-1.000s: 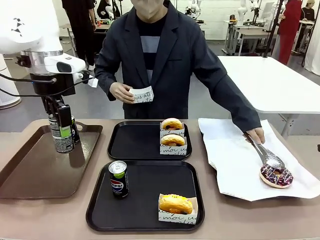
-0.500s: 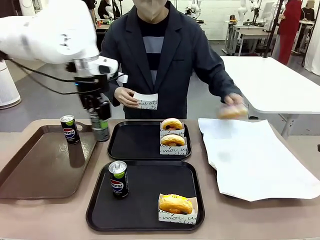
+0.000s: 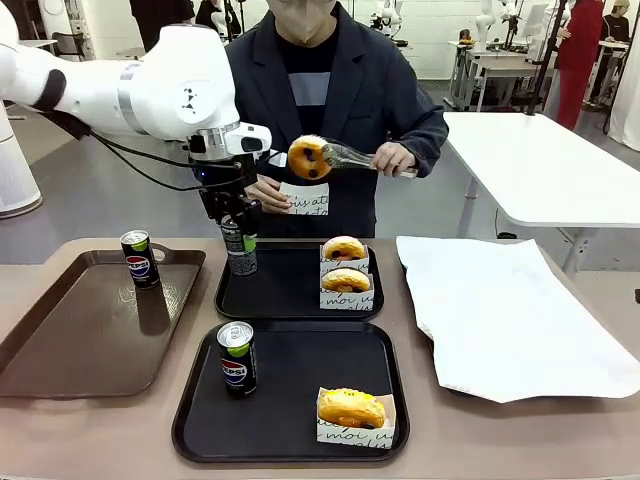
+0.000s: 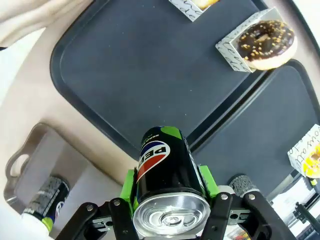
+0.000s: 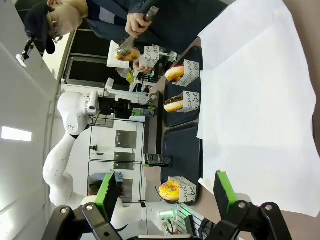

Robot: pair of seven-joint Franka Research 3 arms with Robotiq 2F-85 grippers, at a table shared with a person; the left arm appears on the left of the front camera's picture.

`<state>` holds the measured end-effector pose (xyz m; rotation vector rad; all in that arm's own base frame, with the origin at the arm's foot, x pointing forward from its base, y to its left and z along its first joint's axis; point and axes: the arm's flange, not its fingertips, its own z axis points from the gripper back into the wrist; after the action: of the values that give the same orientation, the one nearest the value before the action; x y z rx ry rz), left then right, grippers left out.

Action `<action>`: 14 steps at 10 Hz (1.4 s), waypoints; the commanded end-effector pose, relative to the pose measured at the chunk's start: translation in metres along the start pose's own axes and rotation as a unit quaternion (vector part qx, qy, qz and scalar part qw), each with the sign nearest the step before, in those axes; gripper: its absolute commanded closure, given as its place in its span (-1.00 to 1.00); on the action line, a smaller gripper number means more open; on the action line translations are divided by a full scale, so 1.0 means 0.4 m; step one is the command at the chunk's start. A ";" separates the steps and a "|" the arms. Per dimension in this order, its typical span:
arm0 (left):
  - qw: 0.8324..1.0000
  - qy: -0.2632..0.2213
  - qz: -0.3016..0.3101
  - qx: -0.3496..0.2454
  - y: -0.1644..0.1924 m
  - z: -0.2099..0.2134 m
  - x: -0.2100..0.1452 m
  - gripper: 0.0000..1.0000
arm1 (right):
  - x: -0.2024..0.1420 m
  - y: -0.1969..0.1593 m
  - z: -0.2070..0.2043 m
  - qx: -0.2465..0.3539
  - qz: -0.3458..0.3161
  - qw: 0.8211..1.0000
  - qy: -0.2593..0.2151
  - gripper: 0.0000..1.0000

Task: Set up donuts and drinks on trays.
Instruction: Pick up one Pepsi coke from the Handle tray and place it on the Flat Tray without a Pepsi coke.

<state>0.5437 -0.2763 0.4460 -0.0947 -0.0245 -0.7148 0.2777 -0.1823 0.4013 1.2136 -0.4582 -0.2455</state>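
While left tool (image 4: pixel 170 210) clamps Pepsi can (image 3: pixel 238 247), can stands upright over far tray (image 3: pixel 285 300).

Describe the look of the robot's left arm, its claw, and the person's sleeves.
The left arm is glossy white with rounded shells, black cables trailing behind. Its claw is black with bright green pads. The person's sleeves are dark charcoal jacket fabric.

Both square trays (image 3: pixel 290 400) are plain black, the long handled tray (image 3: pixel 80 330) brown. The cans (image 3: pixel 237 358) are black with green tops and a red, white and blue round logo. Yellow and dark chocolate glazed donuts (image 3: pixel 350 405) sit in white sleeves (image 3: pixel 345 298) printed with black script. The table (image 3: pixel 520 440) is beige, the paper sheet (image 3: pixel 510 310) white. The arm (image 3: pixel 150 90) is white, its gripper (image 4: pixel 170 192) black with green pads (image 4: pixel 207 180).
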 end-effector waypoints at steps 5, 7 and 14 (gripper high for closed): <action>1.000 0.010 0.025 -0.010 0.053 -0.093 0.022 -0.18 | 0.002 0.000 -0.001 0.006 0.003 1.000 0.000 -1.00; 1.000 0.005 0.012 -0.017 0.042 -0.060 -0.015 -0.18 | 0.002 0.000 -0.001 0.006 0.003 1.000 0.000 -1.00; 0.997 0.065 -0.049 -0.011 0.061 0.166 -0.424 -0.18 | 0.002 0.000 -0.001 0.006 0.003 1.000 0.000 -1.00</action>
<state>0.4283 -0.1386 0.5099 -0.0805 0.1387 -0.8805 0.2778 -0.1822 0.4010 1.2138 -0.4571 -0.2457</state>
